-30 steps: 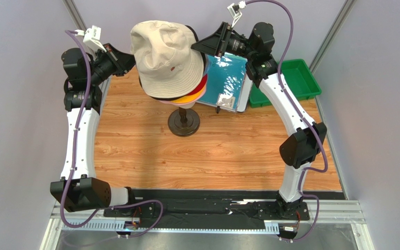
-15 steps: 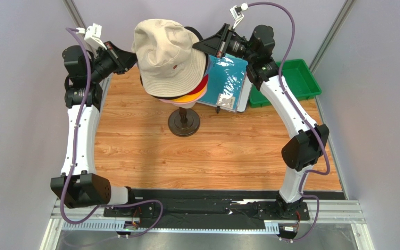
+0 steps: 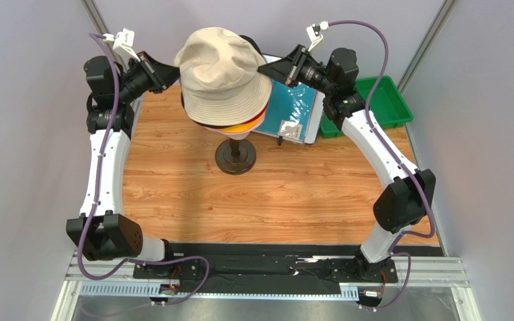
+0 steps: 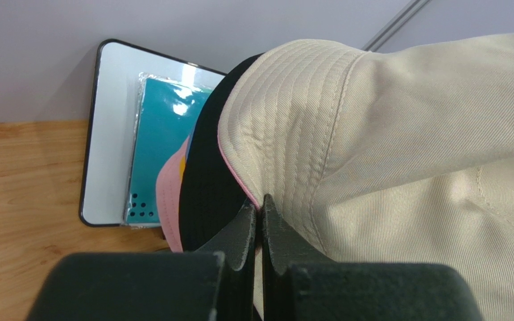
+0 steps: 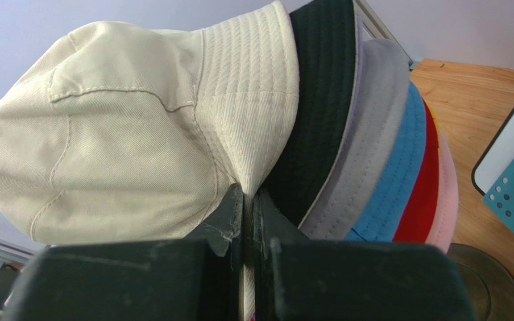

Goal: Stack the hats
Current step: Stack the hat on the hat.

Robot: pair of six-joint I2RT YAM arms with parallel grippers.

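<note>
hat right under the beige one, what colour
Black hat, clearest in the right wrist view.

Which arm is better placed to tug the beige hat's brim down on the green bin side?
Right, likely: the right gripper pinches the beige hat by that side's brim; the left gripper holds the opposite edge.

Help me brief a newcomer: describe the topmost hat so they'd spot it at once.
On the wooden table, a dark round base carries a pile of bucket hats. The beige hat is the topmost, over the black hat. It alone is pinched at its brim by the left claw and the right claw.
</note>
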